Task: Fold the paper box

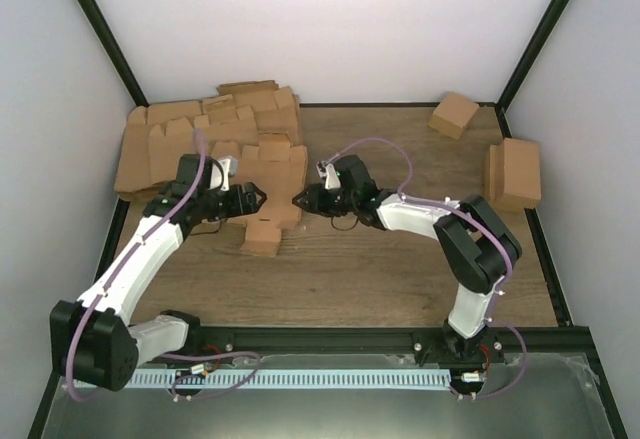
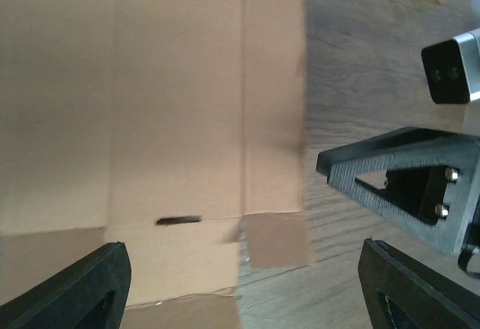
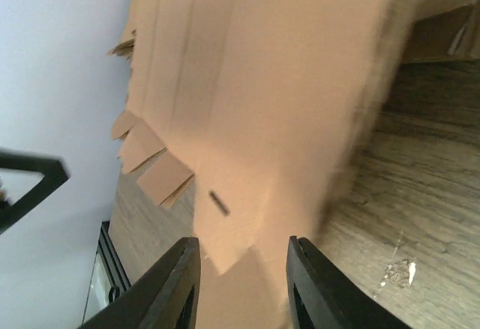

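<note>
- Two sets of jaws apart: wide and empty on left gripper (image 1: 260,198), partly parted and empty above the paper box (image 1: 280,169) on right gripper (image 1: 298,199).
- Risks it springing flat or sliding, unclamped.

The top view looks down from high behind the near edge over the whole table (image 1: 400,274). Both wrist views sit very near, facing each other across the cardboard sheet (image 1: 278,164), which all three share.

Plain white walls (image 1: 330,19), black corner posts (image 1: 102,29), wooden tabletop (image 1: 400,279)
</note>
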Controlling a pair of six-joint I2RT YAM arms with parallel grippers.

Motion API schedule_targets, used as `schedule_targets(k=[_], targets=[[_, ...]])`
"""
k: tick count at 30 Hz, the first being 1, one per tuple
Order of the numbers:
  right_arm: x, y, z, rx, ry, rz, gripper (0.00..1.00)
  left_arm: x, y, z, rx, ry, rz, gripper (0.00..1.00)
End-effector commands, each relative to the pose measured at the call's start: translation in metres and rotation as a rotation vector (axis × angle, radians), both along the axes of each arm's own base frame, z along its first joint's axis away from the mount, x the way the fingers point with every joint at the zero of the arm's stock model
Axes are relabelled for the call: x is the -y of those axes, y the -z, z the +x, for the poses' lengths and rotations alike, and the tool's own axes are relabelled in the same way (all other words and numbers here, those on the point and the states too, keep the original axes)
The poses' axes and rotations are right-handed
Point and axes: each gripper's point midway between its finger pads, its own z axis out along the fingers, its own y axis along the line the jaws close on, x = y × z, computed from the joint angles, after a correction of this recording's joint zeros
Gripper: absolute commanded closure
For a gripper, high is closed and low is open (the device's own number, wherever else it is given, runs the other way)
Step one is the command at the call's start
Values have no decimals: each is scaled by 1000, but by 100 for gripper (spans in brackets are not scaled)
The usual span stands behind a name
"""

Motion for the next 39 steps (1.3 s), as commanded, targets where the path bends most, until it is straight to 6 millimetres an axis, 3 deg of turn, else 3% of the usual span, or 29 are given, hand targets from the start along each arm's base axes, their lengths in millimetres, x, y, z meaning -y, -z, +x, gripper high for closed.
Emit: schedule_targets(k=[1,8,11,13,21,31,39], targets=[[-8,-42,-7,133,-68,124,65,32,-24,13,114,182,-62,12],[-15,-58,-18,126,-119,229,65,31,-15,25,96,203,30,14],[-1,-42,-10,79,-24,124,64,27,-8,24,88,199,94,14],[11,-36,-9,74,23,82,64,35,-2,18,87,224,160,14],[37,-1,-31,26,62,59,65,66,17,3,107,295,344,24],[41,4,-47,104,4,185,64,80,36,-20,109,348,385,26],[38,14,-41,127,10,234,62,82,41,-25,104,303,321,30]])
